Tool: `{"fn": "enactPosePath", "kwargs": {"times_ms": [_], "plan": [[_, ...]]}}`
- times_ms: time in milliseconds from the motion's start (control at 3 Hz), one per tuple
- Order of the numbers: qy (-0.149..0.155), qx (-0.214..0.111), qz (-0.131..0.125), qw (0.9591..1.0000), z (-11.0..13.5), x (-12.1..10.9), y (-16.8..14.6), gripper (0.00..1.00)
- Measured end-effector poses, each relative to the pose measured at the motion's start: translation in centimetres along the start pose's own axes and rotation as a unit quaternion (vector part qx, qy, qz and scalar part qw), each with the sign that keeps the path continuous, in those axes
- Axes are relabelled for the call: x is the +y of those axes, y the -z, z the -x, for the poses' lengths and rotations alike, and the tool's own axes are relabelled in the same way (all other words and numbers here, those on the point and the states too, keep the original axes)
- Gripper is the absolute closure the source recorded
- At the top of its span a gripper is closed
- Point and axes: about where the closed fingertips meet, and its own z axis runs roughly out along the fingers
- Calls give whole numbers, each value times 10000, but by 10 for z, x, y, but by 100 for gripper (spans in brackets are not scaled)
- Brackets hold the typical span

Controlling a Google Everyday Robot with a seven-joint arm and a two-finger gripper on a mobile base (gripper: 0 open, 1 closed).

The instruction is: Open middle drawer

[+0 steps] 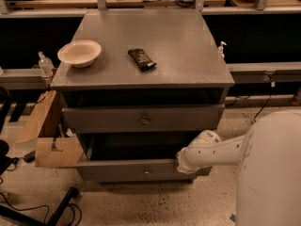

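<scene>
The grey cabinet (141, 36) shows two drawer fronts, each with a small round knob. The upper front (94, 119) stands slightly out under the top. The middle drawer (113, 171) is the lower front, pulled out, with its dark inside showing above it and its knob (146, 172) at centre. My white arm reaches in from the right. My gripper (181, 163) is at the right end of the middle drawer's front, against its top edge. Any drawer below it is hidden.
A cream bowl (79, 52) and a dark snack bar (142, 59) lie on the cabinet top. A cardboard box (51, 149) sits on the floor at the left. Cables and a black stand leg (61, 206) lie at the lower left. My white body (270, 173) fills the lower right.
</scene>
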Motion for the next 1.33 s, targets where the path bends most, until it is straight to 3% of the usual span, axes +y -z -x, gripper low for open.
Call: {"fn": "enactPosePath", "kwargs": {"times_ms": [333,667,1333], "plan": [[0,0,0,10000,0,0,0,100],[-137,-62,81,9999,-3,33,11,100],[-137,-62,81,9999,-2,30,18,100]]}}
